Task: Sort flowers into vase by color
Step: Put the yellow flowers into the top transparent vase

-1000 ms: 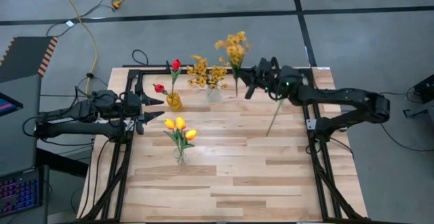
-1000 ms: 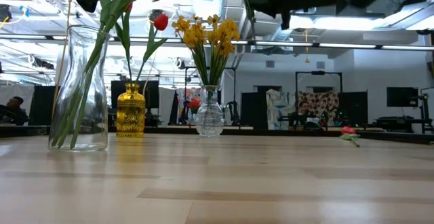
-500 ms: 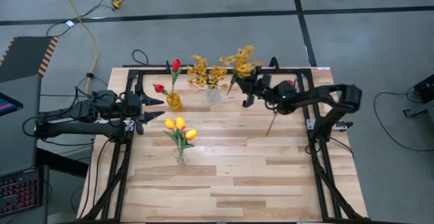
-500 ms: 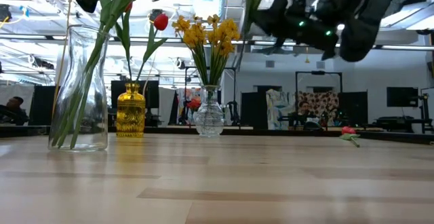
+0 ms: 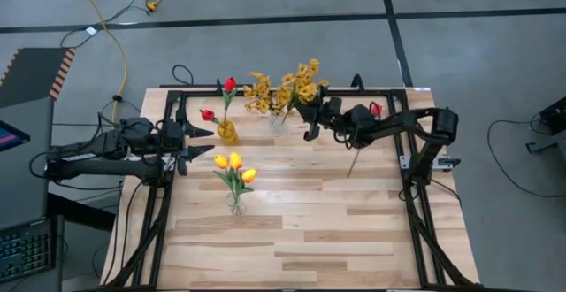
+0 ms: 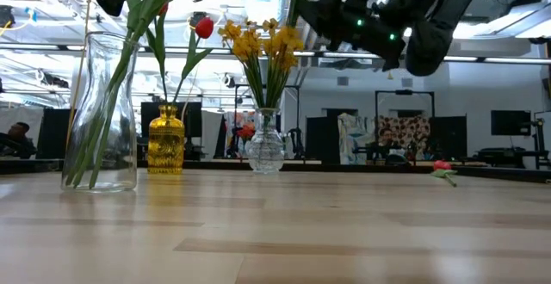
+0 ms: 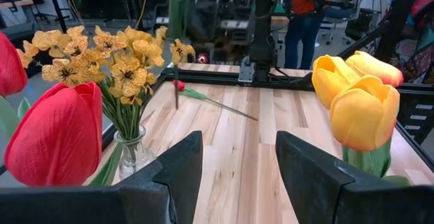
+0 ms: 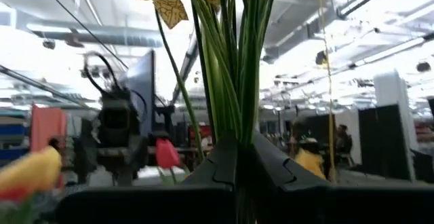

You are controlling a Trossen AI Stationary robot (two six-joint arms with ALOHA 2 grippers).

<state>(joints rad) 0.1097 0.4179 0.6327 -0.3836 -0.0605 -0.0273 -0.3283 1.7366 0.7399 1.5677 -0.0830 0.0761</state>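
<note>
Right gripper [image 5: 309, 120] is pinched onto the green stems of a spray of small mustard-yellow blossoms [image 5: 303, 78], carried high over the far edge of the pale wooden table [image 5: 309, 230], just beside the small clear round-bellied glass vase [image 5: 279, 122]. The right wrist view shows the fingers pressed together around the stem bundle [image 8: 234, 61], blossoms above. Handling judgement: artificial stems, light and springy, heads floppy and top-heavy; a hold low on the stems, as here, leaves the tips free to thread into a narrow neck, but the spray will likely sway and catch on blooms already in place. The clear round vase already holds a bunch of the same mustard-yellow blossoms [image 6: 261, 41]. The amber yellow glass bottle vase [image 5: 227, 133] holds two red tulips [image 5: 229, 84]. The tall clear cylindrical glass vase [image 6: 102, 120], nearer the table's middle, holds three yellow-orange tulips [image 5: 233, 163]. One loose red tulip on a long green stem [image 5: 361, 142] lies flat on the table under the right arm, not yet sorted. Left gripper [image 5: 200, 142] waits at the left side near the amber vase, fingers spread, empty.
</note>
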